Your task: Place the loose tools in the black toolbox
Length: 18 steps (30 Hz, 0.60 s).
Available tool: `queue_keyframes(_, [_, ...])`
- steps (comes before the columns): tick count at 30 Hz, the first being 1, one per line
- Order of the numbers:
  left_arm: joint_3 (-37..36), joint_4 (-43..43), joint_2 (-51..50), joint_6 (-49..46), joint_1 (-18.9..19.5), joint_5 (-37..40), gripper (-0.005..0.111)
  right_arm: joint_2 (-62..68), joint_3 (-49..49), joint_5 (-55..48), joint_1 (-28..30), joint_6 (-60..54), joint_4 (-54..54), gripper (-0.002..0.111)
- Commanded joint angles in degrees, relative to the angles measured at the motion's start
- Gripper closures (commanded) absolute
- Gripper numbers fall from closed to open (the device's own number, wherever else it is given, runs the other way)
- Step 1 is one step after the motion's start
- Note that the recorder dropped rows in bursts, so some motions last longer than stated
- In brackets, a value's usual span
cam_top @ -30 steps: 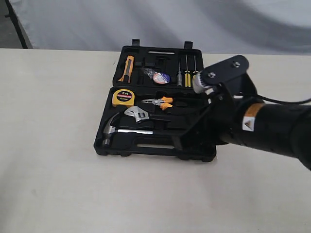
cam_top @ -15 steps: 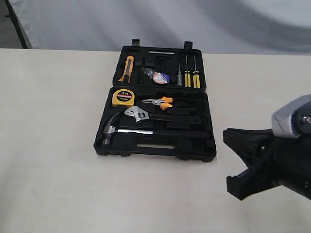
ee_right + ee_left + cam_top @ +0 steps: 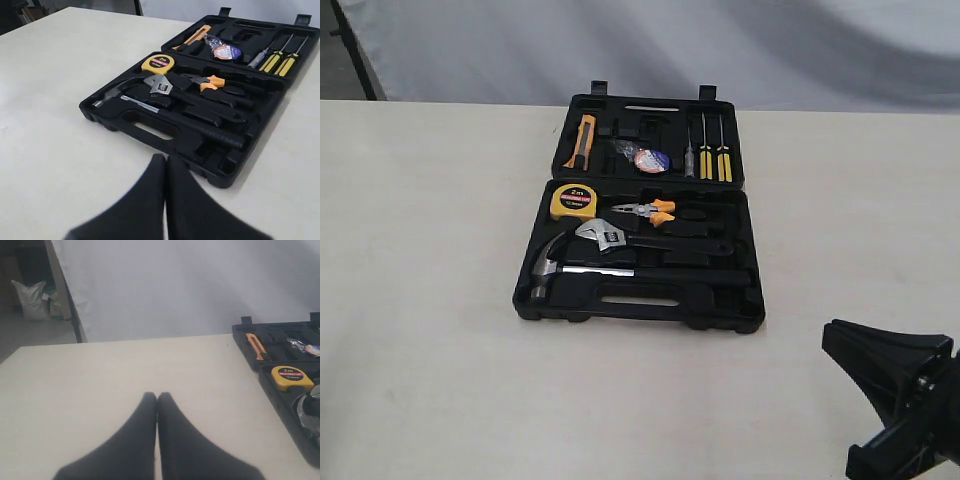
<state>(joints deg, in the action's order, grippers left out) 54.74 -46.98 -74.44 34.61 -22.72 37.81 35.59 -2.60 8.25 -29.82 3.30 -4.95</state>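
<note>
seems to be the closing step: no loose tool visible on the table. all three already inside the black toolbox, lying open by the middle of the table's far edge. in its near half, the claw hammer along the front and the adjustable wrench just behind; in its far half, the wrapped tape roll. next, probably only a check of the seating, so little call for any grasp.

right gripper pinched fully together on nothing, toward the table's near right corner, well apart from the case. left gripper likewise closed and empty, over bare table.

from the exterior view, only part of the right gripper and none of the left. from the right wrist view, touching fingertips and the hammer handle down in its recess. from the left wrist view, just the case's end with the yellow tape measure.
</note>
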Motion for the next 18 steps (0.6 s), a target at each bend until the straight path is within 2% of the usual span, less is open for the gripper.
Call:
queue_keyframes(1, [-0.5,0.8,0.5,0.6,0.2,-1.0,0.105,-0.6,0.7,0.2,0.4,0.4,0.0,0.109])
queue_keyframes(9, [-0.5,0.8,0.5,0.6,0.2,-1.0,0.105,-2.5,0.7,1.4,1.5,0.4,0.0,0.109])
queue_keyframes(12, [-0.5,0.8,0.5,0.6,0.2,-1.0,0.105,-7.2,0.7,-0.3,6.6,0.5,0.0,0.109])
queue_keyframes(18, [-0.5,0.8,0.5,0.6,0.2,-1.0,0.105,-18.9,0.7,-8.3,20.7,1.5,0.0,0.109])
